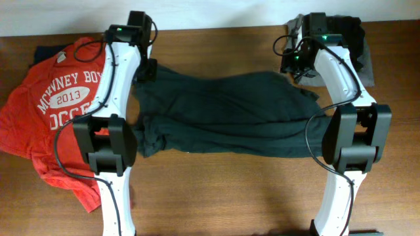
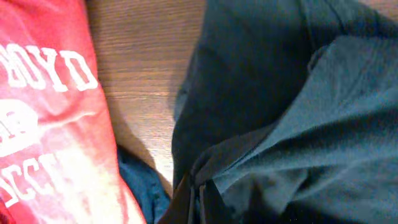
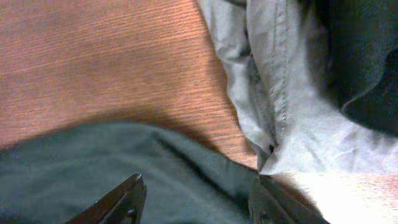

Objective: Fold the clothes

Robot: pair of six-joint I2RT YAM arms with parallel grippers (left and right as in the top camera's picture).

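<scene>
One T-shirt [image 1: 230,111], very dark green, lies crosswise over the middle of the desk [image 1: 230,196], nearer the far edge.

- **Condition:** rumpled, no lettering showing, near hem rolled into a thick bunch toward the left edge.
- **Left gripper [image 2: 198,200]:** at the shirt's far-left end, jaws drawn together with cloth gathered into them, apparently pinching it.
- **Right gripper [image 3: 196,194]:** at the far-right end, fingers spread apart over the cloth, holding nothing.
- **Step, as judged:** taking hold of the far edge for a first fold or a straightening pull; barely begun.
- **Next move:** calls for the right fingers to close on cloth, then both arms moving evenly.
- **Also present:** red shirt [image 1: 59,105] at the left edge; grey garment [image 3: 280,112] at the far right corner.
</scene>
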